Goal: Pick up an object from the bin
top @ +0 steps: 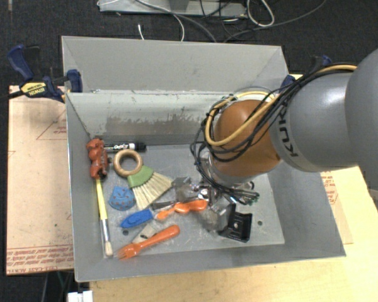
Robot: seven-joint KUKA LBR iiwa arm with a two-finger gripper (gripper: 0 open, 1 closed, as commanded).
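Camera view shows the grey bin (170,68) and the arm (327,124) reaching down into it, with the gripper (215,218) low near the floor. Whether the gripper is open or closed I cannot tell. Just left of the gripper lies an orange-handled tool (183,208), and just right of it a small black block (240,226). Further left is a heap with a green-handled brush (148,187). Nothing looks lifted, so I judge the grasp and the lift are both left to do.

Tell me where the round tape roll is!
In the camera view the tape roll sits at the left of the bin, near the back wall, under the black marker, with the reddish-brown toy to its left and the green-handled brush below it.
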